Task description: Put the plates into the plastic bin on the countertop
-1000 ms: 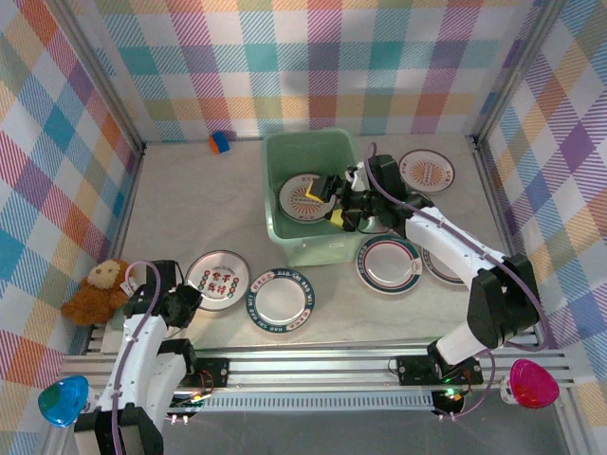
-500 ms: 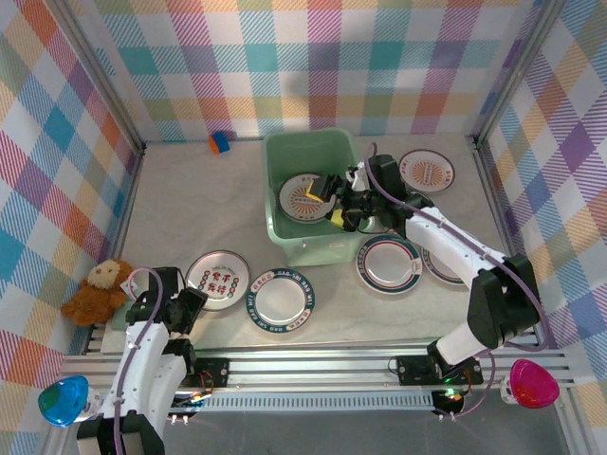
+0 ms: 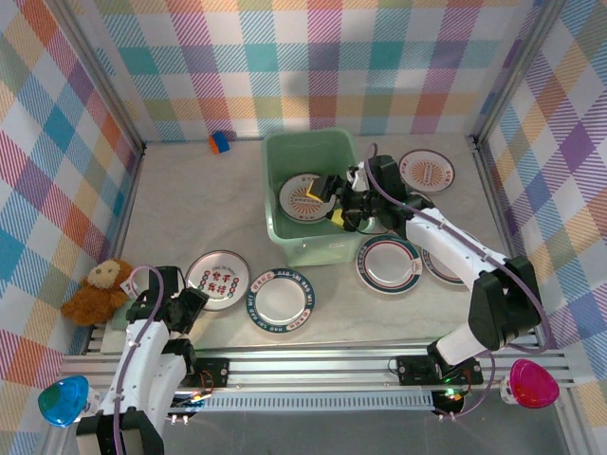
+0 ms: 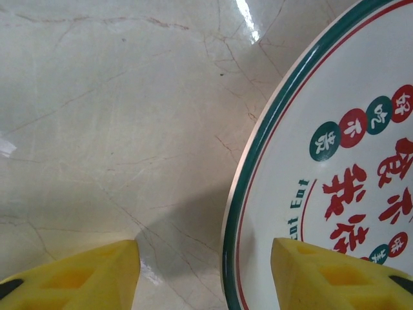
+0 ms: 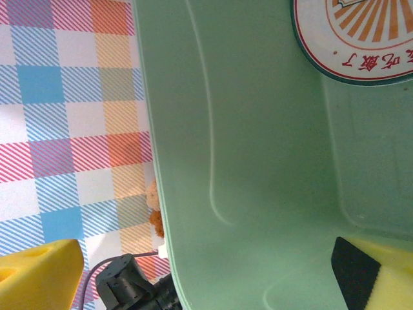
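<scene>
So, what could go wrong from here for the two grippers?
1. The open left gripper straddles the teal rim of the flat round white plate with red characters; closing may push it along the beige stone-look countertop instead of lifting it.
2. The open right gripper hangs low over the mint-green plastic bin, close to its wall; pulling out, it might catch that wall.

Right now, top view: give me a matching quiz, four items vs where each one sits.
Items:
1. plush toy
2. cube
3. sunburst plate
4. red-character plate

Places:
a. inside the plastic bin
b. by the back wall
c. by the left wall
d. on the countertop, just left of the teal-banded plate

Pairs: 1-c, 2-b, 3-a, 4-d
</scene>
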Controlling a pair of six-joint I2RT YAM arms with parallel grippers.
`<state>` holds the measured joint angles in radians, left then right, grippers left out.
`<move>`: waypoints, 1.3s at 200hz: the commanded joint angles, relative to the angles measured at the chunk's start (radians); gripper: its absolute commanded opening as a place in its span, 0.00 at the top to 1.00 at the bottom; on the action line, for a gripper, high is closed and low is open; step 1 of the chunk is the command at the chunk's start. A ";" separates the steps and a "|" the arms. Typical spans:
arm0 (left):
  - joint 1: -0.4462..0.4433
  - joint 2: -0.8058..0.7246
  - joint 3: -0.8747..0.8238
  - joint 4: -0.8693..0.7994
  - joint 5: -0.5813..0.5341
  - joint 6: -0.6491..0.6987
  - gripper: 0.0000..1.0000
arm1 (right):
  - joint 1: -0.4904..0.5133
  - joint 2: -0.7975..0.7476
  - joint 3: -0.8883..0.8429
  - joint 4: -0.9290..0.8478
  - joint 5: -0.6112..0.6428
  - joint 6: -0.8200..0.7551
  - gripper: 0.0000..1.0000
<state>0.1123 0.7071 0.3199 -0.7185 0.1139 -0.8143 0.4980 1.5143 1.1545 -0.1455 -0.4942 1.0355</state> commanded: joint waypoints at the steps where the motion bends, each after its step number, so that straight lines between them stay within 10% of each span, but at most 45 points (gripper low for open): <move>1: -0.009 0.037 0.024 0.075 0.015 0.037 0.46 | 0.011 0.032 0.011 -0.015 -0.011 0.015 0.01; 170: -0.010 0.147 0.008 0.186 0.033 0.056 0.49 | 0.013 0.139 0.042 0.007 -0.053 0.030 0.01; 260: -0.010 0.153 -0.023 0.167 -0.011 0.064 0.69 | 0.013 0.138 0.027 0.008 -0.051 0.028 0.01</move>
<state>0.1123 0.8555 0.3428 -0.5941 0.1093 -0.7605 0.5041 1.6508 1.1633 -0.1497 -0.5274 1.0615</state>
